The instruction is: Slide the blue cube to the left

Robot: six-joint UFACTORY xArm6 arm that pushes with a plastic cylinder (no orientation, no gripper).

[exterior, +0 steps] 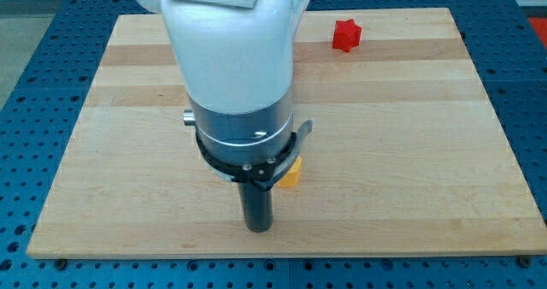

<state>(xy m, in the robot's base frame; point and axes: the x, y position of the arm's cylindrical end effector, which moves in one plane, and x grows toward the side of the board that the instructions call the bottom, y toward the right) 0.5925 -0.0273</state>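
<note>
No blue cube shows in the camera view; the arm's white and grey body covers the middle of the board and may hide it. My tip is at the bottom centre of the wooden board. A yellow block, partly hidden behind the grey collar above the rod, sits just up and to the right of my tip; I cannot tell whether the rod touches it. A red star-shaped block lies near the board's top edge, far from my tip.
The board rests on a blue perforated table. The board's bottom edge runs just below my tip.
</note>
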